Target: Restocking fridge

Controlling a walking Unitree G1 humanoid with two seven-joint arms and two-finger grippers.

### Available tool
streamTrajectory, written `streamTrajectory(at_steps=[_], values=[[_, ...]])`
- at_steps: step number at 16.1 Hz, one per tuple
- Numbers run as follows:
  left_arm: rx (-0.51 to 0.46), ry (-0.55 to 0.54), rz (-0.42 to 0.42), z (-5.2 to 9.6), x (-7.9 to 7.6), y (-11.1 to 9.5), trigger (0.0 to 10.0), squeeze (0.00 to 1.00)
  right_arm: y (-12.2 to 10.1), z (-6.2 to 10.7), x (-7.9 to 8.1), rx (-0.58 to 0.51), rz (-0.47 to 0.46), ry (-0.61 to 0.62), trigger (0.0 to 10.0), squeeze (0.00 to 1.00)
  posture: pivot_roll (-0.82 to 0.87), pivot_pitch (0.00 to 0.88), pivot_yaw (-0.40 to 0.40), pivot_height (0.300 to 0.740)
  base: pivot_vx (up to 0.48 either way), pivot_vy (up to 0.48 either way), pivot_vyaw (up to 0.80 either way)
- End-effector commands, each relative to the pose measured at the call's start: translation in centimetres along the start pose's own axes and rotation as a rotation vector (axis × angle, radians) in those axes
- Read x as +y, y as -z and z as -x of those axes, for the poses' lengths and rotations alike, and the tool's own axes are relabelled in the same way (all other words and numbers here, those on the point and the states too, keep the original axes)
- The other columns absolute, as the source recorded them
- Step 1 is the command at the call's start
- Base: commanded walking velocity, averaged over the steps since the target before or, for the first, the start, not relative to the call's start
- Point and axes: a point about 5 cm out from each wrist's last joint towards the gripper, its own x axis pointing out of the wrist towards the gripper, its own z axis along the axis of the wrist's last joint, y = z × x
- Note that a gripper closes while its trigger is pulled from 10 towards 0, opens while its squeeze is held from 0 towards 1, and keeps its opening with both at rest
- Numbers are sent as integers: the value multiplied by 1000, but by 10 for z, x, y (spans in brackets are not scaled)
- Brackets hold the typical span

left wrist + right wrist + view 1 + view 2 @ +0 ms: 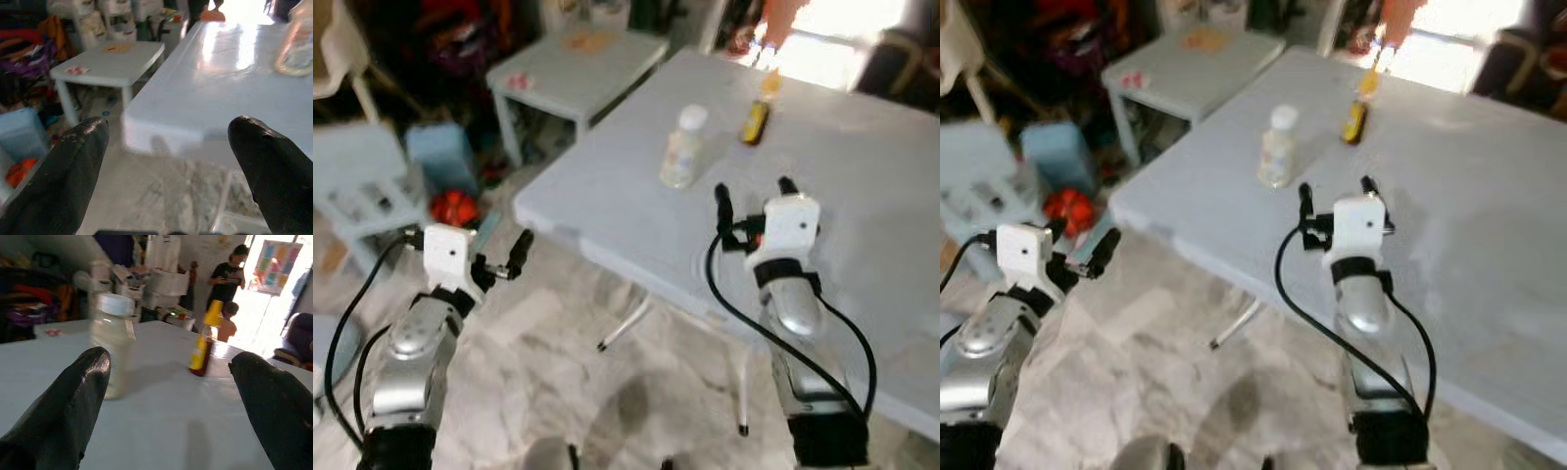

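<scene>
Milk bottle (111,342) blurs ahead and left of right gripper's (752,201) spread fingers; left gripper (171,161) also spread.

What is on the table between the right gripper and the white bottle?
Nothing: bare table separates the right gripper from the white bottle in both eye views.

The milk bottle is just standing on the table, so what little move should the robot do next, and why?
Probably ease the right end effector forward toward the milk bottle. Its fingers are open and empty over the white table, and the bottle stands upright just ahead, slightly to its left, closer than the yellow-capped sauce bottle. The left end effector hangs open off the table's edge.
</scene>
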Motion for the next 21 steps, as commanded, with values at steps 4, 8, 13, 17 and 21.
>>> streamTrajectory(at_steps=[4,8,13,17,21], values=[[2,13,0,-3,-4,0,10000,0,-2,-1,-8,-13,36,-14,10000,0,26,37,4,740,320,0,0],[1,13,-4,-7,-4,0,10000,0,-6,-2,-2,-31,26,-46,10000,0,28,35,4,740,290,0,594],[-11,15,4,-8,-6,0,10000,0,-7,-4,-1,-41,35,-38,10000,0,29,35,2,740,0,0,626],[-7,20,-1,-8,-5,0,10000,0,-8,-4,-3,-51,46,22,10000,0,35,28,-1,740,0,0,0],[2,32,-5,-7,-6,2,10000,0,-4,-11,-14,-24,40,107,10000,0,44,36,2,740,0,0,0]])
